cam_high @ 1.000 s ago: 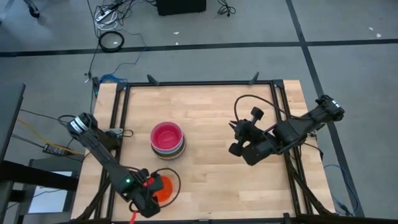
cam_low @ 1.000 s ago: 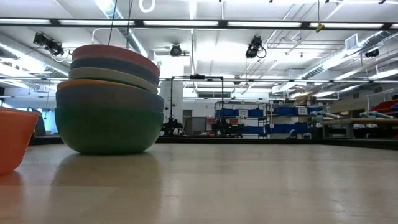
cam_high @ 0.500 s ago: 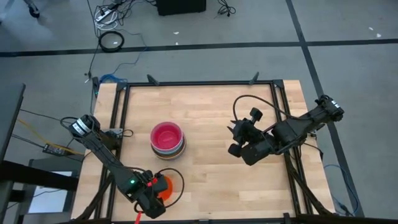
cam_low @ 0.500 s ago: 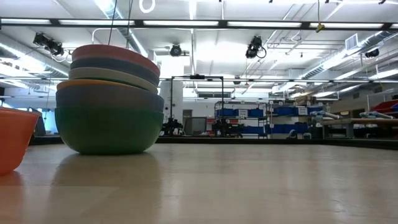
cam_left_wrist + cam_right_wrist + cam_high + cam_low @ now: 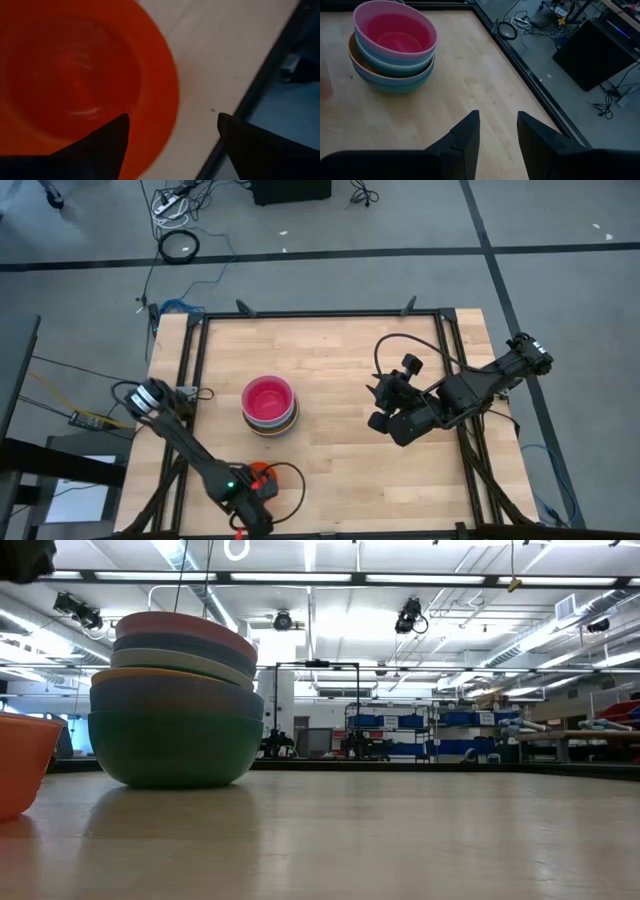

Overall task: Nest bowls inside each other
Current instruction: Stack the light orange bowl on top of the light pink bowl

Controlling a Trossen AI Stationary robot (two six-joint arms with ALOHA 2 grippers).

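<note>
A stack of several nested bowls (image 5: 270, 406) with a pink bowl (image 5: 395, 31) on top rests on its base left of the middle of the table, seen from the side in the low view (image 5: 175, 700). A red-orange bowl (image 5: 262, 473) stands alone near the table's near edge (image 5: 20, 765). My left gripper (image 5: 172, 120) hangs open over it, pointing down. One finger (image 5: 107, 145) is over the bowl's inside and the other (image 5: 250, 150) is over the table outside the rim. My right gripper (image 5: 497, 117) is open and holds nothing, raised right of the stack (image 5: 378, 405).
The wooden table (image 5: 340, 350) has a black frame rail (image 5: 320, 313) round its edges. Bare wood lies between the stack and my right arm and along the far side. The left arm (image 5: 180, 440) reaches in slantwise from the table's left edge.
My left gripper has come down toward the table's near edge and a little to the right, over the red-orange bowl, and now covers more of it in the high view. A dark part of it now shows in the low view's upper left corner. Bowls have not moved.
</note>
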